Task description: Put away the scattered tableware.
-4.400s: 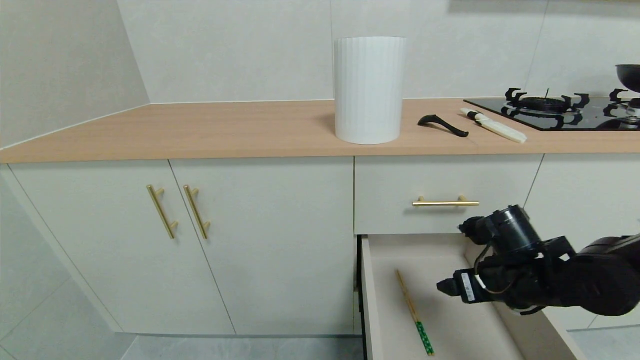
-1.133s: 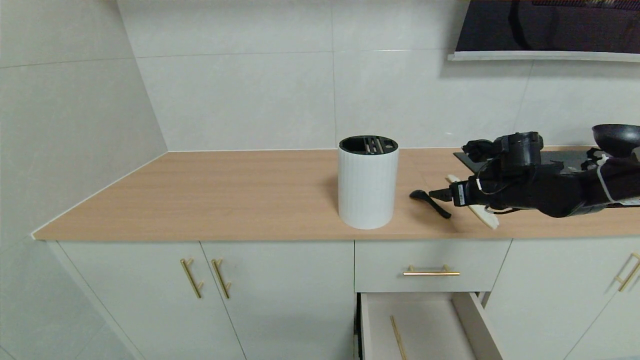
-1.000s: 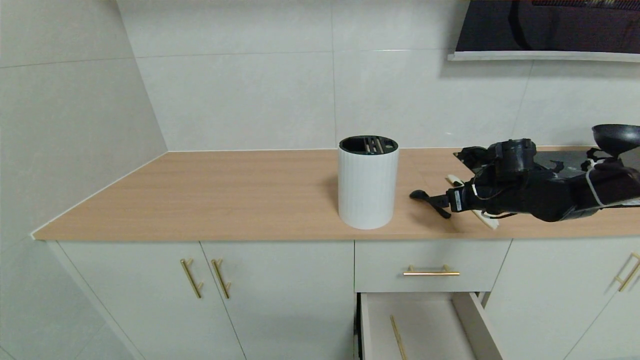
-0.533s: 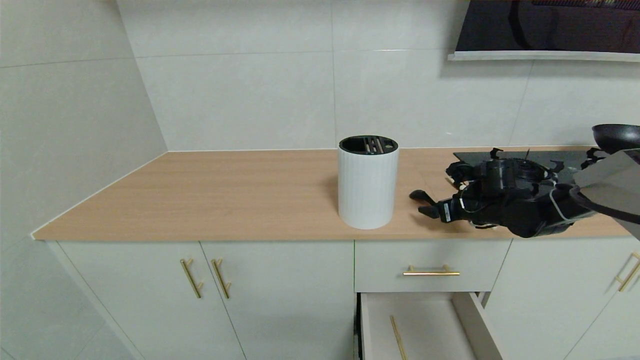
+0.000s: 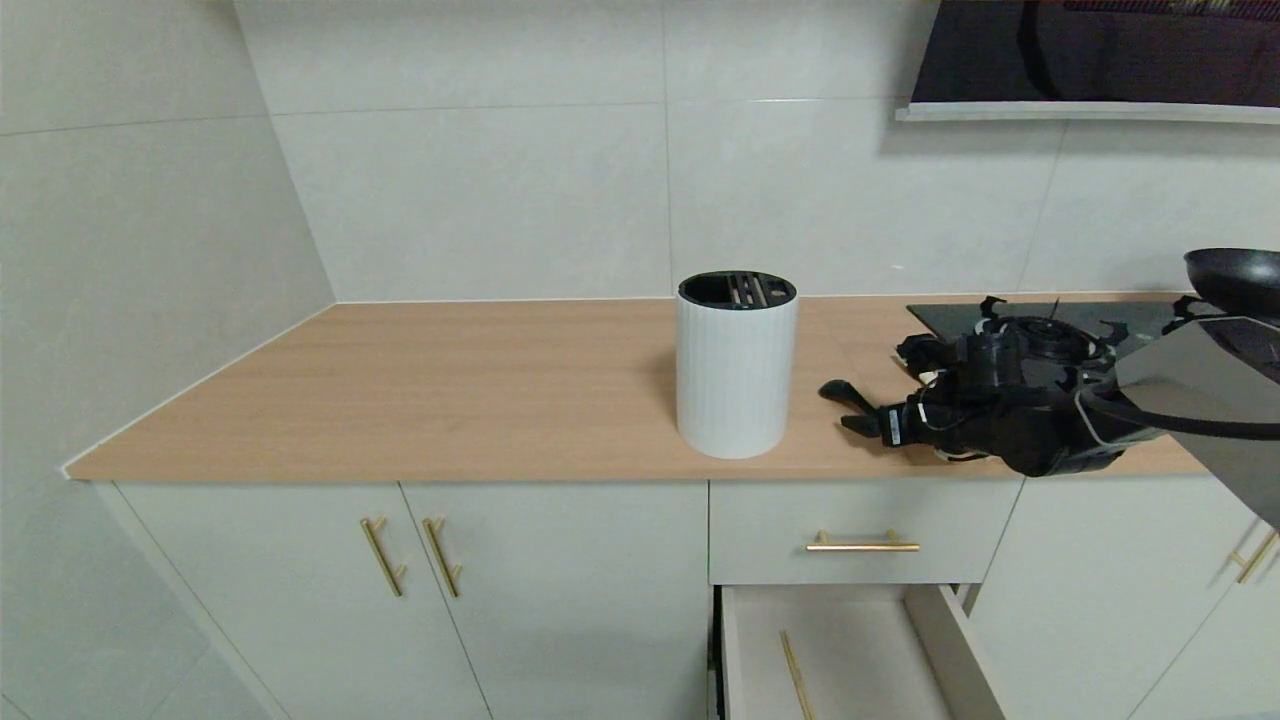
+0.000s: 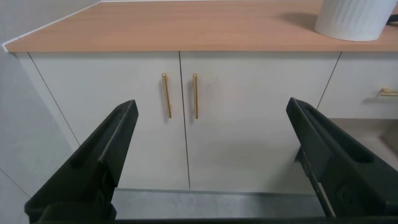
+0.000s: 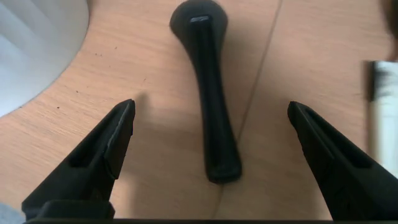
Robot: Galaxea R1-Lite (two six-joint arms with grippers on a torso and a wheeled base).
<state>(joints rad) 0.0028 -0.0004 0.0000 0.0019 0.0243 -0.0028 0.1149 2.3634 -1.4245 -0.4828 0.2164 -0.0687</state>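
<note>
On a wooden counter (image 5: 450, 390) along a tiled kitchen wall, the head view shows the right gripper (image 5: 858, 421) lying low at the front edge, its fingers spread and holding nothing. A black spoon (image 5: 838, 392) lies flat on the counter just ahead of it, beside a white ribbed holder (image 5: 737, 380) that stands upright. A gas stove (image 5: 1040, 325) sits behind the arm, with a dark pan (image 5: 1235, 275) at the far right. Below the counter, a shut drawer with a gold handle (image 5: 862, 546) sits above an open drawer (image 5: 930, 650), where a wooden chopstick (image 5: 795, 675) lies on the floor of the drawer near its left wall.

From the left wrist, the left gripper (image 6: 211, 106) hangs released and empty in front of two shut cabinet doors (image 6: 249, 118), well apart from the spoon. Two upright gold handles (image 6: 165, 95) run side by side on the doors, with the counter (image 6: 186, 25) and the foot of the holder (image 6: 357, 18) above.

From the right wrist, the right gripper (image 7: 210, 107) straddles the spoon (image 7: 208, 93), one finger on either side of the handle and neither touching it. The bowl of the spoon points away from the gripper. The curved wall of the holder (image 7: 37, 50) stands near the bowl, and a pale object (image 7: 385, 106), too blurred to identify, lies on the other side.
</note>
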